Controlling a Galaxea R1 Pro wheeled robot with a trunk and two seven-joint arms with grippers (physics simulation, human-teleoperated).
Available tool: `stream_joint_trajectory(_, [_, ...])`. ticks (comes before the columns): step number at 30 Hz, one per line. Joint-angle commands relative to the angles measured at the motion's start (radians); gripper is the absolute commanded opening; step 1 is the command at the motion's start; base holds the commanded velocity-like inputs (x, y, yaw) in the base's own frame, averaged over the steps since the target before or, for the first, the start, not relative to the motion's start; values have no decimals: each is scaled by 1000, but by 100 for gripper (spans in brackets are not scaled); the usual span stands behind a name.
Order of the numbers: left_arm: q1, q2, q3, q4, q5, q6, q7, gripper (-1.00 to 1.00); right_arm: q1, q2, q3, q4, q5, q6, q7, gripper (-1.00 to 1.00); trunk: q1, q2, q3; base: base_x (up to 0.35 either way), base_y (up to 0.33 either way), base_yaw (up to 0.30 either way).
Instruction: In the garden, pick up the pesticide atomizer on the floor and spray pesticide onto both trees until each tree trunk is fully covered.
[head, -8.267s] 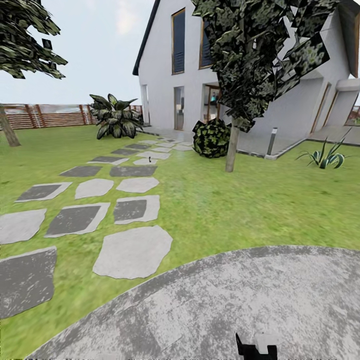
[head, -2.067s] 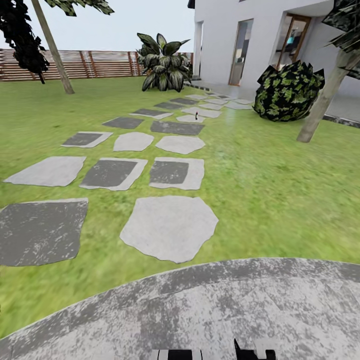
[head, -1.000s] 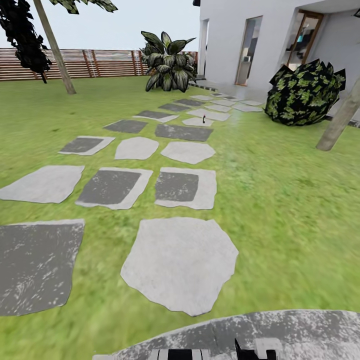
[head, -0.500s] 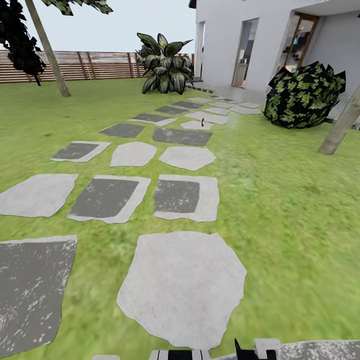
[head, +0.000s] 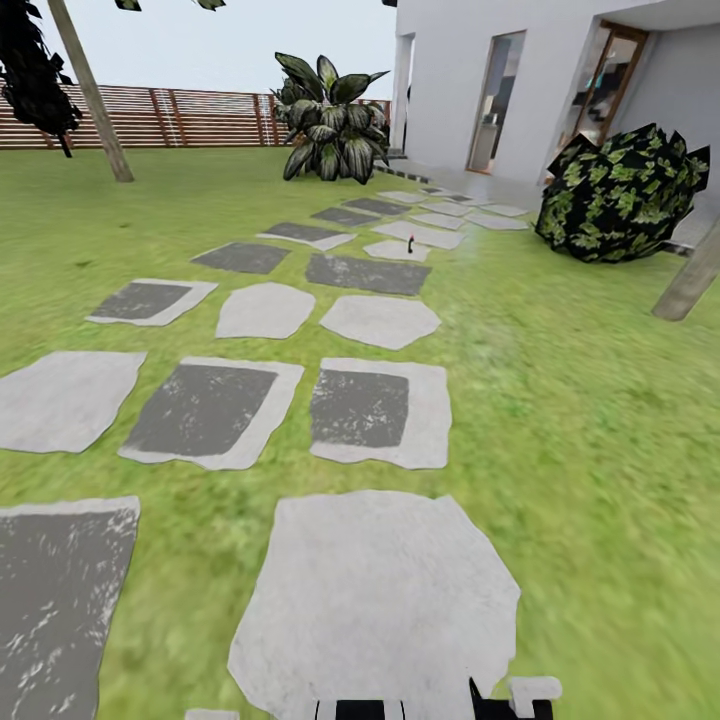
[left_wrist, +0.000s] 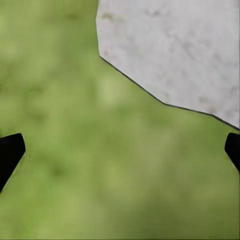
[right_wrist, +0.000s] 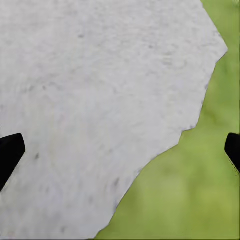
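The pesticide atomizer (head: 410, 243) is a tiny dark upright bottle with a red spot, standing far ahead on a pale stepping stone (head: 397, 250) of the floor. One tree trunk (head: 89, 94) leans at the far left before the fence. A second tree trunk (head: 690, 280) shows its base at the right edge. My left gripper (left_wrist: 120, 150) hangs open over grass and a stone's corner, with nothing between its fingers. My right gripper (right_wrist: 120, 150) hangs open over a pale stone and grass, also holding nothing.
Grey stepping stones (head: 375, 590) run from my feet toward the white house (head: 450, 80). A round dark bush (head: 625, 195) sits at the right and a broad-leaved plant (head: 328, 120) by the slatted fence (head: 200, 117). Lawn (head: 580, 400) spreads to both sides.
The whole view has moved forward along the path: the round grey paving under me has dropped out of sight, and the stones and atomizer sit closer. Both grippers look unchanged.
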Motion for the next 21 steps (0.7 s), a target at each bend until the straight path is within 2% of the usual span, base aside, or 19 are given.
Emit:
stream_joint_trajectory(1, [0, 0, 0, 0, 0, 0, 0, 100, 0, 0, 0, 0, 0, 0, 0, 100, 0, 0, 0, 340, 88, 0])
stream_joint_trajectory(17, [1, 0, -1, 0, 0, -2, 0, 100, 0, 2, 0, 0, 1, 0, 0, 100, 0, 0, 0, 340, 88, 0])
stream_joint_trajectory(21, [2, 0, -2, 0, 0, -2, 0, 100, 0, 2, 0, 0, 1, 0, 0, 100, 0, 0, 0, 340, 88, -90])
